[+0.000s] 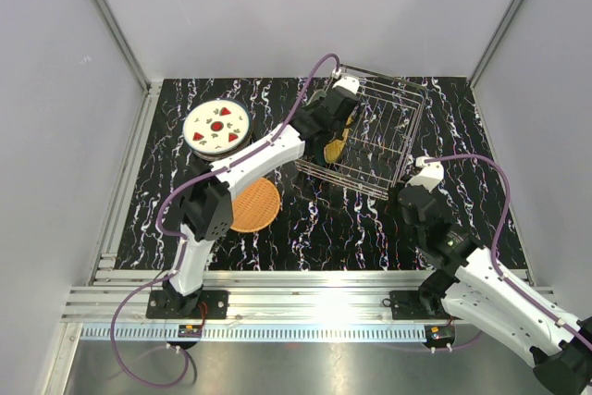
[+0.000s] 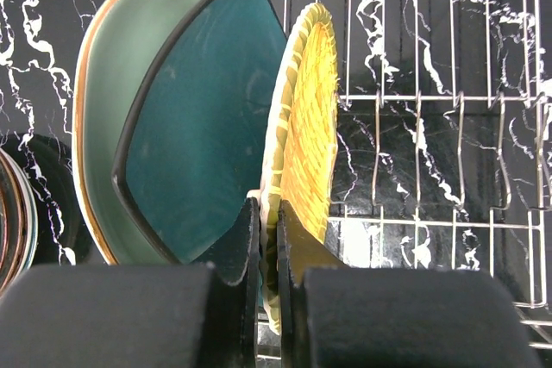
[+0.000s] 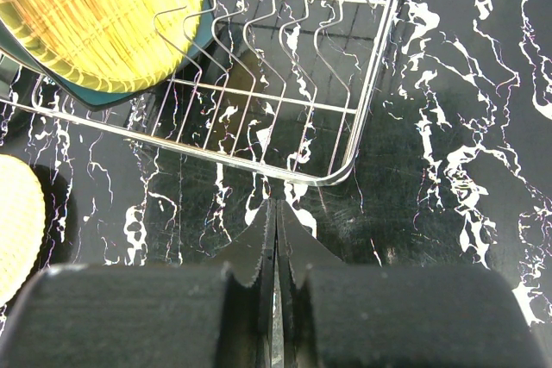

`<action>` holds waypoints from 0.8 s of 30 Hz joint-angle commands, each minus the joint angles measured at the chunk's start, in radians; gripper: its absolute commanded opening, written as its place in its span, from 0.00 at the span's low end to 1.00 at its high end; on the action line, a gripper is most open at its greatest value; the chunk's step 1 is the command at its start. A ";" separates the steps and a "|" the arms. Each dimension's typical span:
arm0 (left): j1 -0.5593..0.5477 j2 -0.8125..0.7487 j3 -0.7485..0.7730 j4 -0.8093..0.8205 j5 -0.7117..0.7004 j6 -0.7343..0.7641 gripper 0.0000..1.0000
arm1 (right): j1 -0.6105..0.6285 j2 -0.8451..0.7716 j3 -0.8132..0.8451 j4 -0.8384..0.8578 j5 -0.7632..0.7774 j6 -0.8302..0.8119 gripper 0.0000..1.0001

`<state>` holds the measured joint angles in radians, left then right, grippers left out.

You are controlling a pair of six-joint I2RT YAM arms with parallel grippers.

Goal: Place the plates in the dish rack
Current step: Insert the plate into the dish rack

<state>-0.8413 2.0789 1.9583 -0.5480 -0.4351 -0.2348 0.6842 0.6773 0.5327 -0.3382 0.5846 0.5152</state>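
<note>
Left gripper [image 2: 268, 208]: nearest the left wrist camera. Its jaws are drawn in on the lower rim of the yellow plate [image 2: 309, 127], and that rim fills the narrow slit between them.
Yellow plate: woven look, standing on edge in the rack [image 2: 431, 97]. Its bottom is hidden behind the fingers.
Teal plate [image 2: 198, 144]: upright just left of the yellow one, with its lower part covered by the gripper.
Green plate [image 2: 116, 101]: upright behind the teal plate, which hides most of it.
Rack: wire basket at the far middle of the table [image 1: 370, 228]. The slots to the right of the yellow plate hold nothing.
Left arm [image 1: 268, 150]: reaches into the rack's left end. From above, the gripper and arm make the grip hard to see.
Right gripper [image 3: 276, 204]: jaws pressed together on nothing, over the table just outside the rack's near corner.
Tan plate [image 1: 256, 205]: flat on the table and partly under the left arm.
Strawberry plate [image 1: 217, 127]: flat at the far left, well apart from the rack.
Left edge of the left wrist view: curved rims, cut off, too little to identify.
</note>
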 commanded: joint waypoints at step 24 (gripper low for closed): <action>0.001 0.061 0.071 0.088 0.068 -0.101 0.18 | -0.012 0.016 0.000 0.048 -0.005 -0.007 0.06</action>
<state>-0.8349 2.1521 2.0190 -0.5755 -0.4118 -0.3130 0.6838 0.6907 0.5320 -0.3347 0.5816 0.5156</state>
